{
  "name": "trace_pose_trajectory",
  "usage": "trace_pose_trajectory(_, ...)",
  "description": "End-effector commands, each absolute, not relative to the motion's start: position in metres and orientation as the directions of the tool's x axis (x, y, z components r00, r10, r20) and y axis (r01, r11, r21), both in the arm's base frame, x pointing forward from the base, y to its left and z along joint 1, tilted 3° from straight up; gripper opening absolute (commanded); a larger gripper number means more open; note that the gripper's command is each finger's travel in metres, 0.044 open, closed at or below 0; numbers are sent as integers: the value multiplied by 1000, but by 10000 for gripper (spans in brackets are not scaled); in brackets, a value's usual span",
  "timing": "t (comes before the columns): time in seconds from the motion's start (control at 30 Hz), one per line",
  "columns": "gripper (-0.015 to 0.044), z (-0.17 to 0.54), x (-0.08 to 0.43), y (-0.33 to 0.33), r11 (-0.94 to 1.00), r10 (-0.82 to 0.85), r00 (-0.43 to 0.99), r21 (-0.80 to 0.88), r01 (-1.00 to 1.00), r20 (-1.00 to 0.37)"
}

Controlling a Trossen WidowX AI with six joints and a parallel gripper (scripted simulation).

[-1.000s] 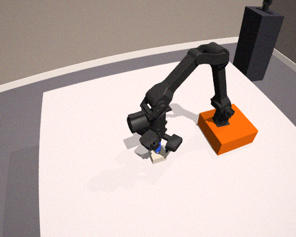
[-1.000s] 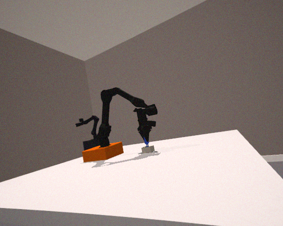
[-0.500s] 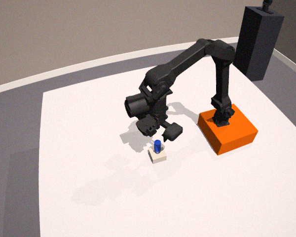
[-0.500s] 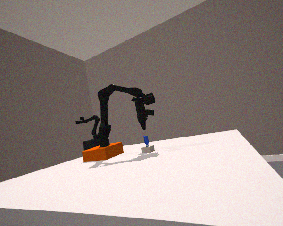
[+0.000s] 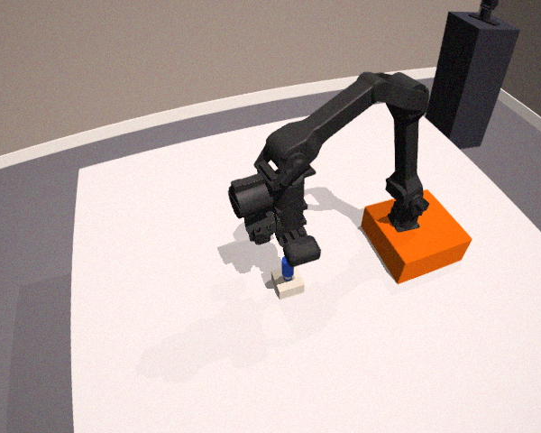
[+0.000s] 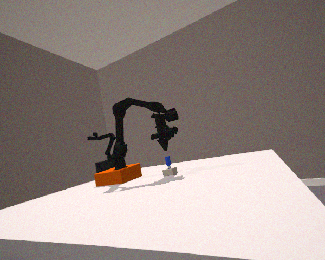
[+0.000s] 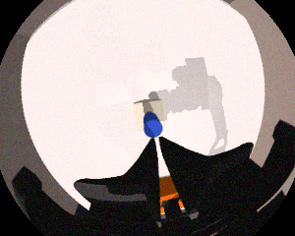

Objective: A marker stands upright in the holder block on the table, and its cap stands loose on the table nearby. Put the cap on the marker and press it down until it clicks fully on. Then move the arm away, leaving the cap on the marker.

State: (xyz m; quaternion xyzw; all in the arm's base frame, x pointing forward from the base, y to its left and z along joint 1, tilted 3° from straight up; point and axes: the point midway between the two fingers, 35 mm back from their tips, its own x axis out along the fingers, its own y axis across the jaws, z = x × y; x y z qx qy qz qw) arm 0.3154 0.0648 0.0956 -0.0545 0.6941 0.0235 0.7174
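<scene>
- Above the holder block (image 5: 291,290) (image 6: 169,171) (image 7: 140,115), the gripper (image 5: 288,249) (image 6: 166,150) (image 7: 157,141) points downward, its tips apart from the cap (image 5: 287,268) (image 6: 167,161) (image 7: 152,129).
- Jaws: narrow, drawn together, gripping nothing.
- Arm (image 5: 335,118) (image 6: 143,103): the lower section rises nearly upright from an orange box (image 5: 438,246) (image 6: 108,179); it bends at the elbow, and the forearm slopes down to the wrist.
- Box position: about two o'clock from the holder block, top view.
- Cap: blue, on top of the marker (image 5: 288,278) (image 6: 169,167), which stands in the holder block on the white table (image 5: 168,302) (image 6: 184,218) (image 7: 88,59). Whether it is fully clicked on cannot be told.
- Dark pedestal (image 5: 469,78): between one and two o'clock from the holder block, top view, beyond the table edge.
- Labels: any lettering on the arm or cap is too small or dark to read.
</scene>
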Motion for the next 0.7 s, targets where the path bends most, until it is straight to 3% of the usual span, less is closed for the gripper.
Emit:
trace_pose_trajectory(0.0,0,95,316,65,994,-43,35,-46,-98,-998)
trace_pose_trajectory(0.67,0,75,316,64,994,-43,35,-46,-98,-998)
